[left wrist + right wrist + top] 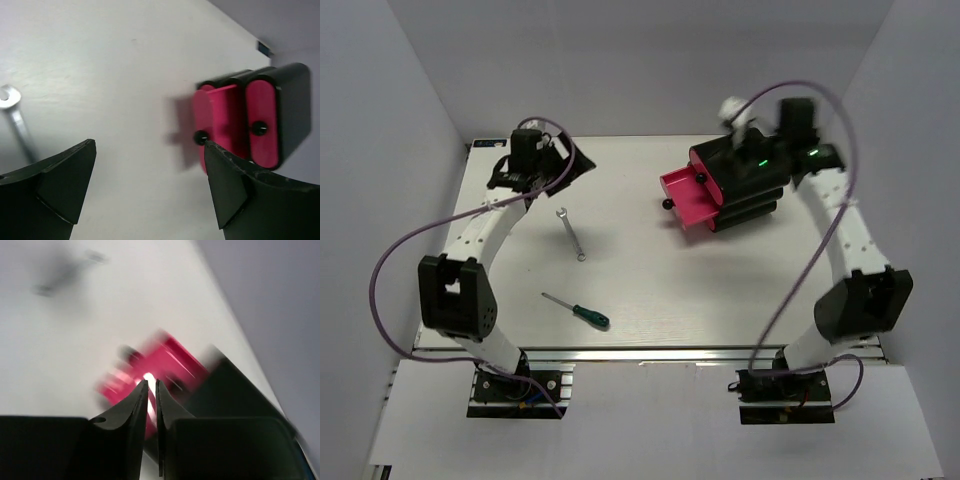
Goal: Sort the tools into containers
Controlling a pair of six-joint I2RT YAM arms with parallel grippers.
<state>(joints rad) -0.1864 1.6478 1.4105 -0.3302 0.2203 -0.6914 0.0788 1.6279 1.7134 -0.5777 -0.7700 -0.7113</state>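
Both arm bases sit at the bottom edge of the top view; the left arm (470, 255) curves up to the upper left of the white counter (650, 290), the right arm (850, 240) to the upper right.

Lowest on the counter, left of centre, lies the green-handled screwdriver (577, 309), its shaft pointing to the upper left and its handle to the lower right; above it, well apart, lies the slim silver wrench (571, 233), running nearly top to bottom.

At the upper right of centre stands the black cabinet (752, 180); 1 pink-red drawer (686, 198) is pulled out toward the lower left, its round black knob (667, 205) at the front; a 2nd knob (700, 178) shows just above it.

Both tools lie on the counter, well apart from the cabinet.

Left jaws are spread wide with nothing between them; their wrist view looks across the counter at the cabinet.

Right jaws, in a blurred wrist view, are drawn together to a thin slit with nothing seen between them, above the pink-red drawer.
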